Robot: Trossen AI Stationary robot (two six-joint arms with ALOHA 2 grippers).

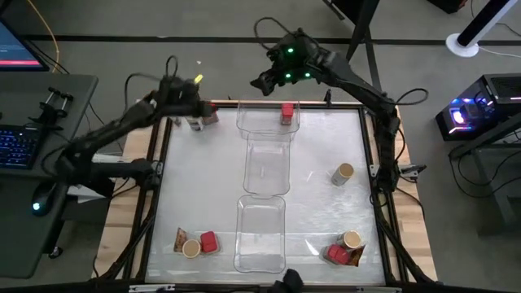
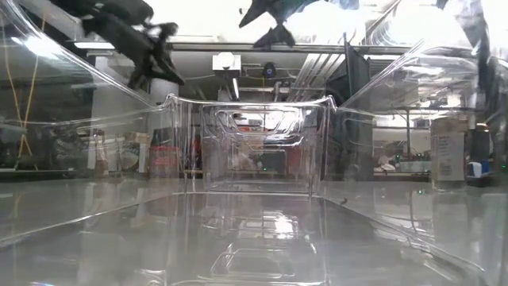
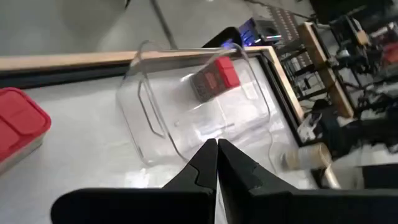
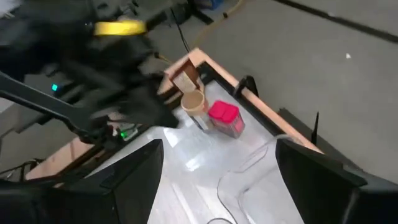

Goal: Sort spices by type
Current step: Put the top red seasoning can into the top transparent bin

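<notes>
Below the right tool [image 1: 264, 81], a red container [image 1: 286, 112]

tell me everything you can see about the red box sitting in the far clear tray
The red box is a small boxy spice container with a bright red top and a darker grey-brown labelled side, shown best in the left wrist view. It sits alone inside the far clear tray, at the end nearest the table's far edge, its red top facing up. Nothing grips it; it touches only the tray.
</notes>
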